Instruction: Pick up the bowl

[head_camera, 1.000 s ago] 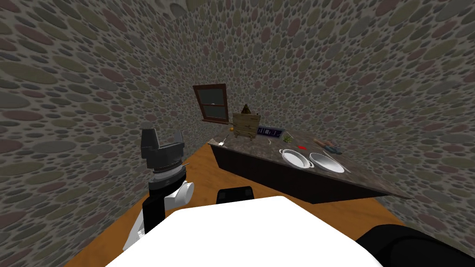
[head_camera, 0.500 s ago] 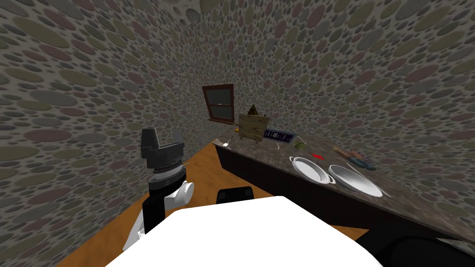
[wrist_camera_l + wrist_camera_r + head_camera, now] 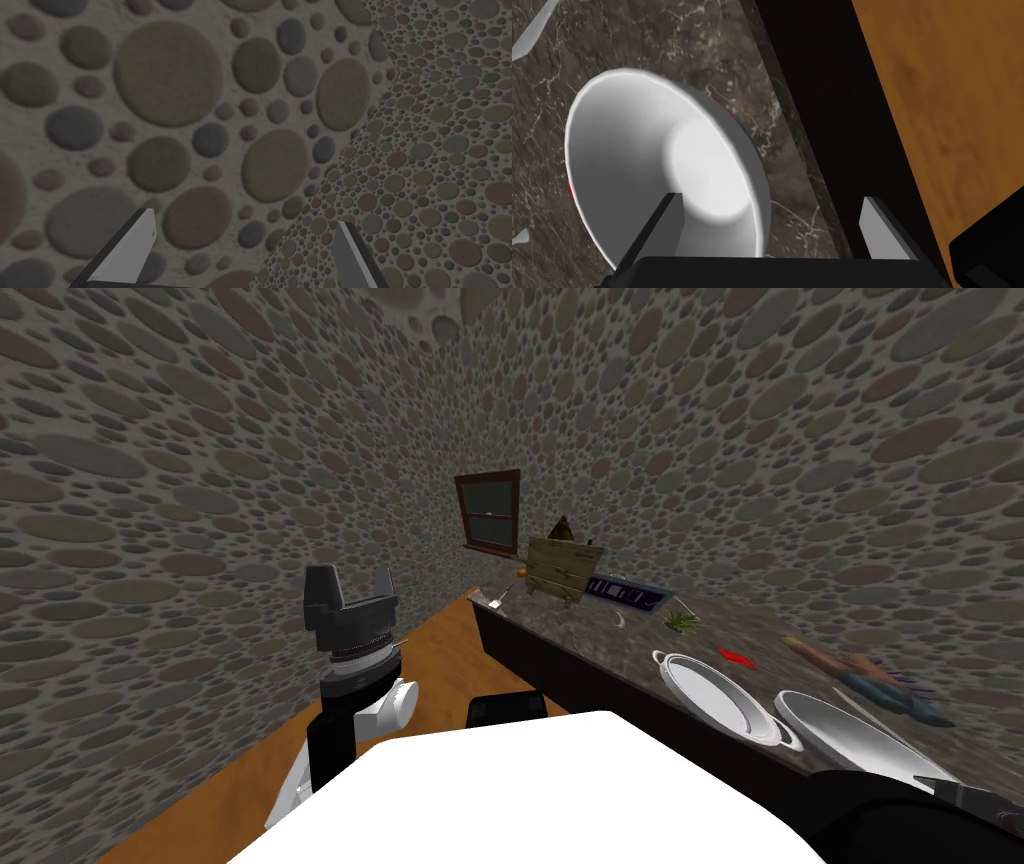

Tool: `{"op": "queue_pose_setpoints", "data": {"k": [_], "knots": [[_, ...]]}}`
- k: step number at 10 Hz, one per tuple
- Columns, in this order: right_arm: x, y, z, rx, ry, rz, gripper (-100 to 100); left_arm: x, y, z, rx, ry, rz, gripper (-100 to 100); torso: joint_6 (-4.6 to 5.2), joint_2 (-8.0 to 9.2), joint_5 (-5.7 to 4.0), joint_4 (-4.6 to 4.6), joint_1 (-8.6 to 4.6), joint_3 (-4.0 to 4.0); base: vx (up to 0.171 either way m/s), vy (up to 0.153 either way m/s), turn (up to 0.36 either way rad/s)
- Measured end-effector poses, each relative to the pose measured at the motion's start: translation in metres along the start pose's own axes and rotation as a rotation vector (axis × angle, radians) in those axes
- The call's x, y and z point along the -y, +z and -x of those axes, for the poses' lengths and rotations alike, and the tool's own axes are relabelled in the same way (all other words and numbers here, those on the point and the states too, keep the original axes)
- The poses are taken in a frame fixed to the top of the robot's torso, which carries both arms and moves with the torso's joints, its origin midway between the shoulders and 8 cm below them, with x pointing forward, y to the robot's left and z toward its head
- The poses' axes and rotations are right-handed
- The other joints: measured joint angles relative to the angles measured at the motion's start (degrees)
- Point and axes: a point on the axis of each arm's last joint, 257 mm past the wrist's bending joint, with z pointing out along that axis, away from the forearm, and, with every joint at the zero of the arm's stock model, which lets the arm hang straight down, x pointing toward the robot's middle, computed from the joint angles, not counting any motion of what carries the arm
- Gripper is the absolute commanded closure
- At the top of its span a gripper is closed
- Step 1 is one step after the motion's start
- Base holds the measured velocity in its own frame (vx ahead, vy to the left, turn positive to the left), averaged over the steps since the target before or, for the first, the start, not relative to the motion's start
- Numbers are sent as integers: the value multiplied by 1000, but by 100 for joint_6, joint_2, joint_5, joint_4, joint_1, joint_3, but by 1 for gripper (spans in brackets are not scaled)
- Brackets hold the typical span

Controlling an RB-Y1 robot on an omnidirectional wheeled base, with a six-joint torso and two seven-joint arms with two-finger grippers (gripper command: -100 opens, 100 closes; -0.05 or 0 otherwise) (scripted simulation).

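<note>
The white bowl [image 3: 850, 740] stands near the front edge of the dark marble counter [image 3: 640, 648], at the right of the head view. In the right wrist view the bowl [image 3: 662, 160] lies just beyond my right gripper [image 3: 772, 225]. That gripper is open: one finger [image 3: 668, 220] reaches over the bowl's rim and the other [image 3: 881, 225] hangs past the counter's edge, nothing between them. My left gripper [image 3: 350, 600] is raised at the left, open and empty, as the left wrist view [image 3: 245, 240] also shows.
A white dish with two handles [image 3: 715, 698] sits left of the bowl, a small red thing [image 3: 737, 658] behind them. Further along are utensils [image 3: 880, 683], green sprigs [image 3: 682, 622] and a wooden board on a stand [image 3: 563, 569]. A wood floor [image 3: 430, 658] runs along the counter.
I have moved closer to the counter: it and its dishes have slid right and grown in the head view. My left arm has held its pose.
</note>
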Motion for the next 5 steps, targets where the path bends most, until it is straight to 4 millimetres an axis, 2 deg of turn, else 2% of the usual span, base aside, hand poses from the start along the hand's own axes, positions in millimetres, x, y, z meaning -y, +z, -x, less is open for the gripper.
{"op": "queue_pose_setpoints", "data": {"k": [1,2,3,5], "knots": [[-3,1,3,5,-1,6,-100,0,0,0,0,0,0,0,9,7,-1,1,0,3,37,-22,12],[-3,1,4,5,-2,6,0,0,0,0,0,0,0,0,12,30,1,6,11,16,9,-5,2],[-3,1,4,6,-2,6,-100,0,0,0,0,0,0,0,13,45,3,10,18,26,-210,-67,321],[-18,2,-11,-23,56,33,-100,0,0,0,0,0,0,0,7,134,-2,32,-8,78,-257,-87,456]]}}
